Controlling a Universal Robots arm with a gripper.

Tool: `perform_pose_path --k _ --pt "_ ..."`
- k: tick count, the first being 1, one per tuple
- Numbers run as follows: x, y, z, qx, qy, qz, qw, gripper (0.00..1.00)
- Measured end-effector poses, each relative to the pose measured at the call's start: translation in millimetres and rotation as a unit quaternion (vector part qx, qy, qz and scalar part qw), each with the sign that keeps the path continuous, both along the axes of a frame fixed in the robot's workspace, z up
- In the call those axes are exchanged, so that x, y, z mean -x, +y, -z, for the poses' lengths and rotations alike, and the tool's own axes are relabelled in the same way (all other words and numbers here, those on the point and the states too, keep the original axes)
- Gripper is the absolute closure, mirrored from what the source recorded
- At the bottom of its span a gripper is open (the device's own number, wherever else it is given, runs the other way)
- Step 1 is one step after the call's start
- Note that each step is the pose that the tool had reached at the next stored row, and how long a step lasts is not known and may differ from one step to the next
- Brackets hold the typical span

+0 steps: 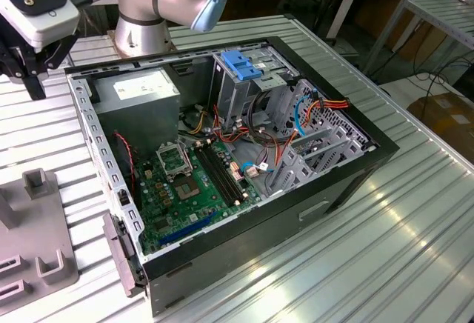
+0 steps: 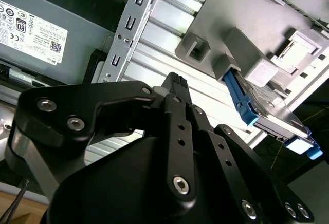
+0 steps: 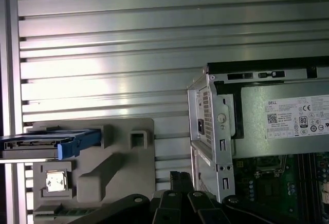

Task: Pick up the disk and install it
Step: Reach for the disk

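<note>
1. At the exterior view's left hung my one gripper (image 1: pixel 34 90), above the slatted metal table (image 1: pixel 415 212) and just outside the computer case's wall. My fingers were pressed together with nothing between them.
2. Lower at the exterior view's left lay one grey holder (image 1: pixel 37 256), flat on the table, near the case but apart from it.
3. Both wrist views gave me the one disk (image 2: pixel 272 113) (image 3: pixel 46 143). It stood on its edge in a slot at the end of the holder away from the case, with its blue frame facing the holder's middle. It was well apart from my fingers and untouched.
4. In both wrist views my fingertips (image 2: pixel 175 81) (image 3: pixel 177 179) hung over the strip of table between the holder and the case.
5. The first wrist view added one small square silvery part (image 3: pixel 55 181) seated in the holder.
6. In the middle of the exterior view sat one open computer case (image 1: pixel 385 149). That view looked inside it: one green circuit board (image 1: pixel 189 190), one grey power box (image 1: pixel 137 90), one blue bracket (image 1: pixel 241 64) on top of a metal cage, and a tangle of coloured wires (image 1: pixel 326 104).
7. Of the case's contents, the wrist views caught mainly the power box's labelled face.
8. Behind the case stood my arm's one base (image 1: pixel 159 4).
9. At the exterior view's right, past the table's edge, was one cardboard box (image 1: pixel 448 119).
</note>
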State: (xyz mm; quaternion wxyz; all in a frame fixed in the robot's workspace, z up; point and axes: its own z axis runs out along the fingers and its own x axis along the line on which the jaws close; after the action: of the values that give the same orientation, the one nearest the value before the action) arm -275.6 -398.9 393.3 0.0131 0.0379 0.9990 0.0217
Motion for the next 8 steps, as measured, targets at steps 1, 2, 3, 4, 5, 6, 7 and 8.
perform_pose_path --k 1,2,3,4,5,6,7,8 --pt "1.3 0.0 0.0 0.0 0.0 0.0 1.0 0.9" --pt "2.1 0.0 0.0 0.0 0.0 0.0 1.0 0.9" --pt "3.0 0.0 0.0 0.0 0.0 0.0 1.0 0.9" --pt "4.1 0.0 0.0 0.0 0.0 0.0 1.0 0.9" --pt "4.9 0.0 0.0 0.0 0.0 0.0 1.0 0.9" --pt "6.5 0.0 0.0 0.0 0.0 0.0 1.0 0.9" --pt "7.5 0.0 0.0 0.0 0.0 0.0 1.0 0.9" --pt "8.2 0.0 0.0 0.0 0.0 0.0 1.0 0.9"
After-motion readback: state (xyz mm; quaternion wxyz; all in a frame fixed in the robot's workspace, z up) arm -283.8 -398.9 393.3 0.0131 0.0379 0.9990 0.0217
